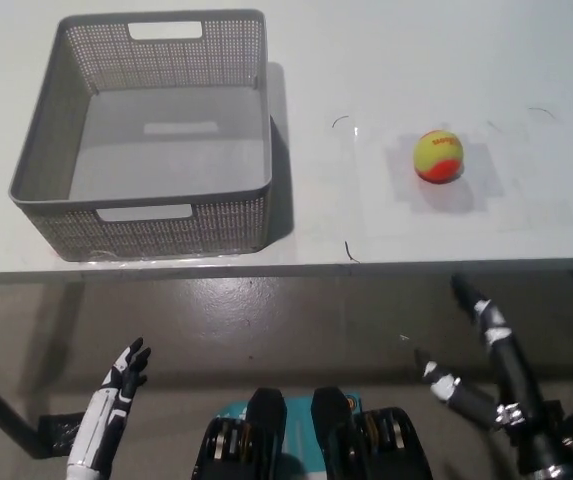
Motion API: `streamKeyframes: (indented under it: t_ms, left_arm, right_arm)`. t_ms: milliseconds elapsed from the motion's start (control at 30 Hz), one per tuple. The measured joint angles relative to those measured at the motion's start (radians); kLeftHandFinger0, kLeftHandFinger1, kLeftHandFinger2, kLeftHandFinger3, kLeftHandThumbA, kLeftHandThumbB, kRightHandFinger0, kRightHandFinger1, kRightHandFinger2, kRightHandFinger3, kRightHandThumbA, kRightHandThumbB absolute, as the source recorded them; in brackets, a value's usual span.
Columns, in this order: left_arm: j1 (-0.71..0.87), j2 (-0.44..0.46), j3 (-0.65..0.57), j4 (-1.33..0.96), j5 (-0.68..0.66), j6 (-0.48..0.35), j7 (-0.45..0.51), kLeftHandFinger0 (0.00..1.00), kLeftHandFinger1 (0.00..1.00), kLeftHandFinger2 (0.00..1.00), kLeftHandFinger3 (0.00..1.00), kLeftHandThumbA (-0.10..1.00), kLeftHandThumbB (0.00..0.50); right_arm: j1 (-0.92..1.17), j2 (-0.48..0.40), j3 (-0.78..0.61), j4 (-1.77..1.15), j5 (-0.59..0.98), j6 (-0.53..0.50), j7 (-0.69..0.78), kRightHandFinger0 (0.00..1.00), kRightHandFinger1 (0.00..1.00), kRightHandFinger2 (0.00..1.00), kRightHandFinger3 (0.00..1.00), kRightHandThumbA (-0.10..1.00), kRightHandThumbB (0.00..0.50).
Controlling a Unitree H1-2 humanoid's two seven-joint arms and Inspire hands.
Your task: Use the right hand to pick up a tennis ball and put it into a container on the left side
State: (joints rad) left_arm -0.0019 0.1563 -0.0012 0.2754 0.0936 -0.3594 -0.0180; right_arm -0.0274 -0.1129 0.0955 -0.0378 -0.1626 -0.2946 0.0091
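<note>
A yellow and orange tennis ball (438, 156) lies on the white table (386, 60), right of centre. A grey mesh basket (62, 170) stands on the table's left side with nothing inside it. My black right hand (481, 350) hangs below the table's front edge at the lower right, fingers spread and holding nothing, well short of the ball. My white left hand (116, 400) rests at the lower left, below the table edge, fingers apart and holding nothing.
Thin corner marks (346, 250) outline a square patch around the ball. The table's front edge (296, 268) runs across the middle of the picture, with grey floor beneath it.
</note>
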Motion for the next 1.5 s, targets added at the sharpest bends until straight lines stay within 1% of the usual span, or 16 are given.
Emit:
streamKeyframes:
  t_ms: [67,133,200,233,267,400,533,600,700,733,800,1000,1200,1233,1333,1500]
  left_arm:
    - [-0.009,0.002,0.0,0.0,0.001,-0.001,0.0,1.0,1.0,1.0,1.0,1.0,0.25]
    - [-0.015,0.002,0.0,0.0,0.001,-0.001,0.0,1.0,1.0,1.0,1.0,1.0,0.249]
    - [-0.018,0.003,-0.001,0.0,0.002,-0.002,0.0,1.0,1.0,1.0,1.0,1.0,0.249]
    - [-0.018,0.003,-0.001,0.0,0.003,-0.004,0.0,1.0,1.0,1.0,1.0,1.0,0.262]
    - [-0.017,0.004,0.0,0.0,0.004,-0.006,0.0,1.0,1.0,1.0,1.0,1.0,0.262]
    - [-0.017,0.008,0.0,0.0,0.01,-0.007,0.0,1.0,1.0,1.0,1.0,1.0,0.252]
    - [-0.016,0.008,0.001,0.0,0.015,-0.008,0.0,1.0,1.0,1.0,1.0,1.0,0.259]
    - [-0.016,0.008,0.001,0.001,0.015,-0.008,0.0,1.0,1.0,1.0,1.0,1.0,0.261]
    - [-0.016,0.008,0.001,0.001,0.016,-0.008,0.0,1.0,1.0,1.0,1.0,1.0,0.259]
    - [-0.016,0.008,0.001,0.001,0.017,-0.009,0.0,1.0,1.0,1.0,1.0,1.0,0.26]
    - [-0.016,0.008,0.001,0.001,0.017,-0.009,0.0,1.0,1.0,1.0,1.0,1.0,0.251]
    - [-0.017,0.009,0.003,0.001,0.018,-0.011,0.0,1.0,1.0,1.0,1.0,1.0,0.254]
    - [-0.017,0.013,0.004,0.001,0.019,-0.012,0.0,1.0,1.0,1.0,1.0,1.0,0.25]
    - [-0.017,0.013,0.004,0.001,0.019,-0.012,0.0,1.0,1.0,1.0,1.0,1.0,0.251]
    - [-0.017,0.014,0.005,0.001,0.019,-0.013,0.0,1.0,1.0,1.0,1.0,1.0,0.246]
    - [-0.017,0.014,0.006,0.001,0.019,-0.014,0.0,1.0,1.0,1.0,1.0,1.0,0.259]
  right_arm:
    - [-0.011,-0.003,-0.02,-0.079,-0.018,0.003,-0.002,1.0,1.0,1.0,1.0,0.78,0.207]
    - [-0.029,-0.005,-0.032,-0.123,-0.029,0.007,-0.004,1.0,1.0,1.0,1.0,0.77,0.202]
    - [-0.059,-0.01,-0.044,-0.165,-0.054,0.021,-0.005,1.0,1.0,1.0,1.0,0.81,0.221]
    - [-0.071,-0.013,-0.048,-0.174,-0.062,0.027,-0.005,1.0,1.0,1.0,1.0,0.86,0.246]
    - [-0.088,-0.018,-0.054,-0.186,-0.08,0.04,-0.005,1.0,1.0,1.0,1.0,0.87,0.247]
    - [-0.155,-0.033,-0.074,-0.218,-0.139,0.114,-0.003,1.0,1.0,1.0,1.0,1.0,0.336]
    - [-0.232,-0.055,-0.075,-0.222,-0.207,0.205,0.01,1.0,1.0,1.0,1.0,1.0,0.367]
    - [-0.275,-0.074,-0.073,-0.215,-0.233,0.249,0.024,1.0,1.0,1.0,1.0,0.99,0.359]
    - [-0.356,-0.109,-0.062,-0.177,-0.269,0.321,0.052,1.0,1.0,1.0,1.0,1.0,0.382]
    - [-0.383,-0.12,-0.057,-0.162,-0.28,0.341,0.06,1.0,1.0,1.0,1.0,1.0,0.377]
    - [-0.441,-0.145,-0.04,-0.12,-0.298,0.383,0.083,1.0,1.0,1.0,1.0,1.0,0.392]
    - [-0.652,-0.224,0.038,0.054,-0.335,0.513,0.181,1.0,1.0,1.0,1.0,1.0,0.47]
    - [-0.807,-0.255,0.113,0.257,-0.349,0.579,0.251,1.0,1.0,1.0,1.0,1.0,0.481]
    - [-0.823,-0.255,0.12,0.287,-0.349,0.583,0.259,1.0,1.0,1.0,1.0,1.0,0.477]
    - [-0.88,-0.257,0.145,0.397,-0.347,0.59,0.286,1.0,1.0,1.0,1.0,1.0,0.5]
    - [-0.965,-0.255,0.153,0.565,-0.331,0.593,0.318,1.0,1.0,1.0,1.0,1.0,0.5]
